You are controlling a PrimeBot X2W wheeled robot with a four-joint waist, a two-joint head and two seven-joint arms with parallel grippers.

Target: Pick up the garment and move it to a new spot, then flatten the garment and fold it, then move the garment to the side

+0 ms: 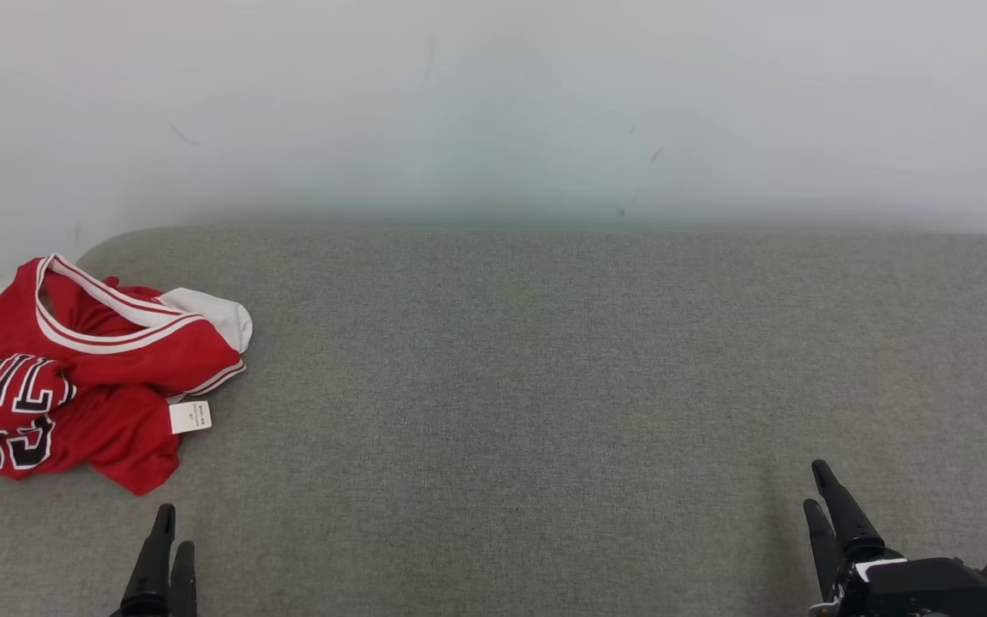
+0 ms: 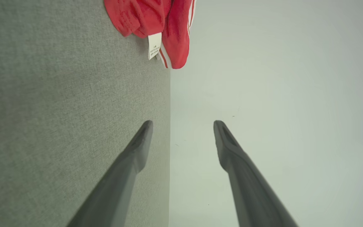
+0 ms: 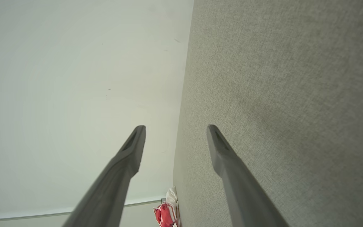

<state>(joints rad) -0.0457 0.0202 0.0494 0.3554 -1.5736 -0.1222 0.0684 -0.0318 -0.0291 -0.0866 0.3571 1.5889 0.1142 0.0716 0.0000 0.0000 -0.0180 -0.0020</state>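
Note:
The garment (image 1: 82, 368) is a red jersey with white trim and black lettering, lying crumpled at the far left edge of the grey padded surface (image 1: 545, 386). A white label sticks out at its right side. My left gripper (image 1: 170, 536) is at the bottom left, just below the jersey, open and holding nothing. In the left wrist view the garment (image 2: 156, 22) lies beyond the spread fingers of the left gripper (image 2: 183, 126). My right gripper (image 1: 819, 488) stands open at the bottom right, far from the jersey. Seen from the right wrist, the right gripper (image 3: 175, 129) is spread, with the garment (image 3: 165, 214) small and distant.
A pale wall (image 1: 493, 111) rises behind the grey surface's rounded back edge. The wide stretch of grey fabric between the two grippers is bare.

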